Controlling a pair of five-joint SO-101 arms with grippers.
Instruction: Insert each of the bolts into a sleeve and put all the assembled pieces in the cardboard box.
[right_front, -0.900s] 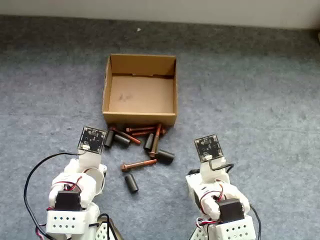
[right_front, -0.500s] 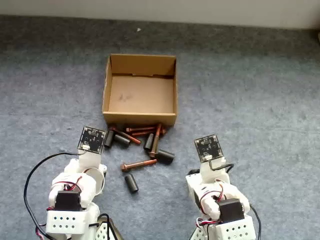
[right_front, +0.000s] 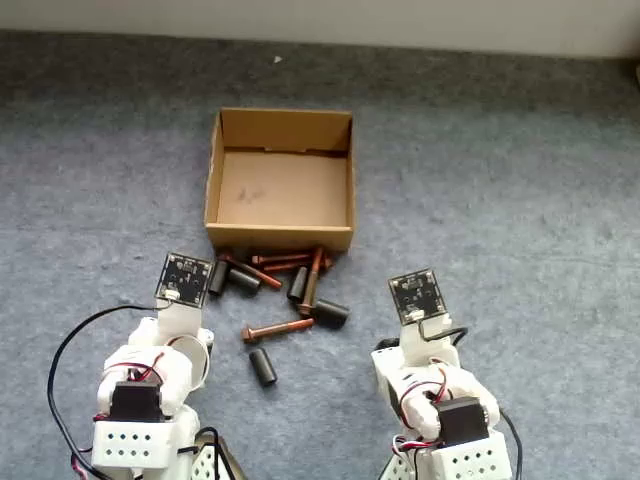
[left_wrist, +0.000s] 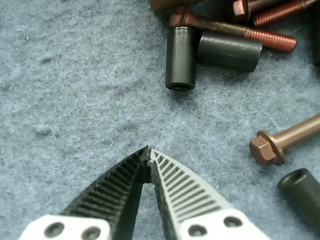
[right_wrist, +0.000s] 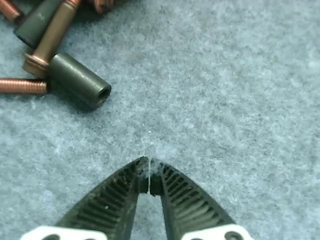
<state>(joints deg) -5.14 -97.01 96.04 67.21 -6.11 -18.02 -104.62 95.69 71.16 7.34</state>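
Bolt (right_front: 279, 327) lies flat, long axis crosswise, head pointing left.

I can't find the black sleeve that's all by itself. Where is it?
In the high view, the lone sleeve lies on the carpet between the left arm and the right arm, closer to the left, beside a single bolt.
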